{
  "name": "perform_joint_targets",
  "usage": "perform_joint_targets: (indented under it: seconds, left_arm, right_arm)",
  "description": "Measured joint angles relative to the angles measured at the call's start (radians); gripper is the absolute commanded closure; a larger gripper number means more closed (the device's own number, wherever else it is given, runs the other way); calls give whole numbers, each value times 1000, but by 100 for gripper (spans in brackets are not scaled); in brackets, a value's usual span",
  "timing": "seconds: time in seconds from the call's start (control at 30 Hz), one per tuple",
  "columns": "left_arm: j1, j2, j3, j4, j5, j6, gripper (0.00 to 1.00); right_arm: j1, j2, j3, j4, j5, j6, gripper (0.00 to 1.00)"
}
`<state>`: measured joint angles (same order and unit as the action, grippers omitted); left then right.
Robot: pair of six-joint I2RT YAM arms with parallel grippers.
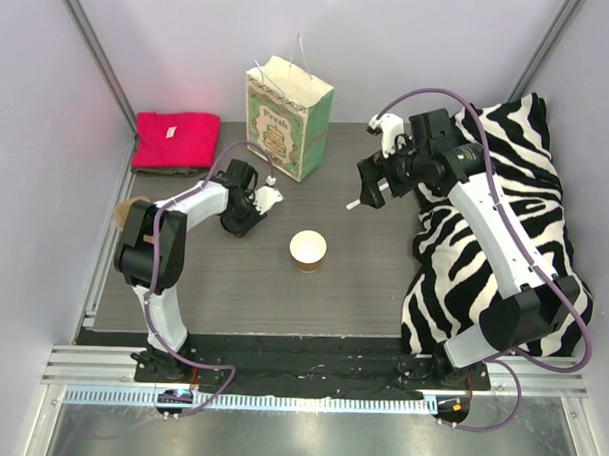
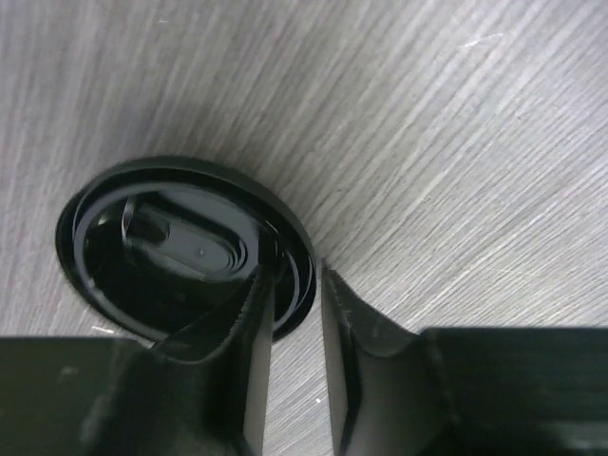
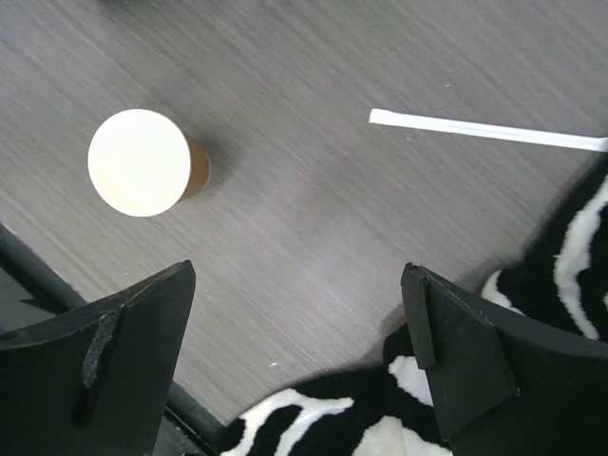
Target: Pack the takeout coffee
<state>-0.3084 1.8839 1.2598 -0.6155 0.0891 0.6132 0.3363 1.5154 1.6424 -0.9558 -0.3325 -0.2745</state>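
From above, the cup [image 1: 308,249] stands upright and lidless on the bench [image 1: 382,291], between your two tools and a little nearer the arm bases than either. It is small tan kraft paper with a pale inside. Judge it light and thin-walled: squeeze hard and it will likely buckle, so take it low on the wall or press gently across the rim. The left tool [image 1: 247,218] sits low on the bench, and the lid is hidden under it here. The right tool [image 1: 371,185] hangs raised.

At the left wrist, the lid [image 2: 180,252] lies flat on the bench: round, glossy black plastic with a raised sip spout. It looks stiff but slick and very light. Its rim runs between your tool's jaws, which stand narrow, one inside the rim and one outside. You cannot tell whether they already pinch it. The rim is the sensible hold.

At the right wrist, your tool's jaws are spread wide and empty. The cup shows ahead and to the left of them, mouth up.
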Motion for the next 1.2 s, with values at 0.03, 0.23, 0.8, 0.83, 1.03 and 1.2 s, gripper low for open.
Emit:
perform_joint_targets:
  seconds: [0.03, 0.23, 0.8, 0.83, 1.03, 1.2]
  left_arm:
    - [-2, 0, -3, 0, 0, 2, 77]
    - [-9, -32, -13, -22, 18, 23, 100]
    - [-13, -421, 420, -490, 999, -313, 100]
    - [-14, -438, 412, -460, 1069, -392, 100]
    - [-53, -500, 280, -175, 1291, -824, 100]
    - [-116, -500, 269, -76, 1348, -982, 100]
  right_arm:
    - [0, 0, 7, -3, 10, -8, 0]
    - [0, 0, 82, -15, 73, -87, 0]
    - [14, -100, 191, -19, -70, -226, 0]
    - [20, -108, 192, -17, -92, -229, 0]
    - [38, -275, 40, 100, -209, -240, 0]
    - [92, -440, -103, 227, -331, -201, 9]
